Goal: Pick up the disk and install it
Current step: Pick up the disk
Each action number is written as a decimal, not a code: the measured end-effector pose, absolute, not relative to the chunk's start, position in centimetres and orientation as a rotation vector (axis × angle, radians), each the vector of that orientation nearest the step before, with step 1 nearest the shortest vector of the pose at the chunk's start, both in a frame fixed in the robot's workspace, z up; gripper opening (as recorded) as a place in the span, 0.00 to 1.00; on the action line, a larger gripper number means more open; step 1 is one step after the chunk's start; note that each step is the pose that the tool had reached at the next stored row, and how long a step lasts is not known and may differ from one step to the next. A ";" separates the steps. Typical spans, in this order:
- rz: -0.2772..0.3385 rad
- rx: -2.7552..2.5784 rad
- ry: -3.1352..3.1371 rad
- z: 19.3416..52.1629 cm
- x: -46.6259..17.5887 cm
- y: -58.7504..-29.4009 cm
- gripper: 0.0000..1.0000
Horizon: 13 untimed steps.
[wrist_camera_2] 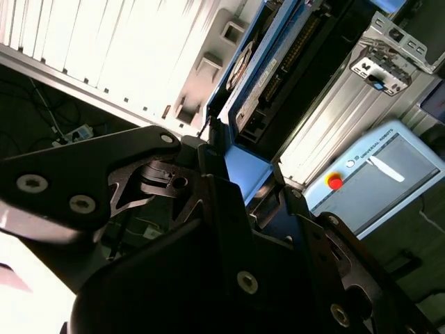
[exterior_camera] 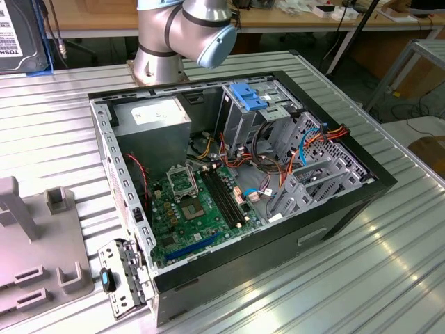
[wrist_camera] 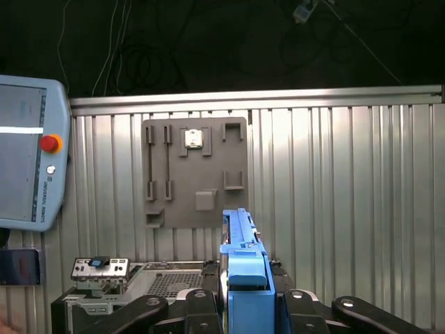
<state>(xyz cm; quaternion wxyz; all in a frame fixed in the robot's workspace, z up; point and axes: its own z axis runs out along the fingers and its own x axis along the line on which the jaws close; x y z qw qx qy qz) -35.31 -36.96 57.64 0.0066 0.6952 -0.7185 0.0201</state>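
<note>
— What is the end effector (wrist_camera: 245, 309) doing right now?

— It is gripping the disk (wrist_camera: 242, 261). In the first wrist view its black fingers (wrist_camera: 201, 309) are closing on either side of the bright blue carrier frame, which is standing edge-on between them.

— And in the second wrist view?

— There the disk (wrist_camera_2: 274, 69) is showing its side. The blue frame and the drive's board edge are running away from the end effector's dark body.

— Where is the disk sitting relative to the machine?

— In the exterior view the disk (exterior_camera: 21, 38) is hanging at about ten o'clock from the computer case (exterior_camera: 361, 188), well apart from it. The picture's edge is cutting it off. Its labelled face is turning toward the camera, and a strip of blue frame is running down one side.

— How is the case lying?

— It is lying open on its side on the ribbed metal desk (exterior_camera: 361, 278), with the green motherboard (exterior_camera: 184, 209) facing up. Inside, at twelve o'clock, another blue carrier (exterior_camera: 247, 94) is sitting on top of the drive bay. The power supply (exterior_camera: 149, 118) is sitting at ten o'clock.

— What else is standing around?

— A grey fixture (exterior_camera: 42, 257) is resting on the desk at nine o'clock from the case, and the first wrist view is showing the same fixture (wrist_camera: 195, 174) face-on. A teach pendant (wrist_camera: 31, 160) with a red button is appearing in both wrist views (wrist_camera_2: 386, 167). The arm (exterior_camera: 184, 31) is rising at eleven o'clock from the case.
</note>
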 end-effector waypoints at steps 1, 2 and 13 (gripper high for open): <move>0.063 2.175 -2.248 57.6 -35.1 -37.0 0.37; 0.063 2.175 -2.248 57.6 -34.9 -37.0 0.37; 0.063 2.175 -2.248 57.6 -32.0 -37.0 0.37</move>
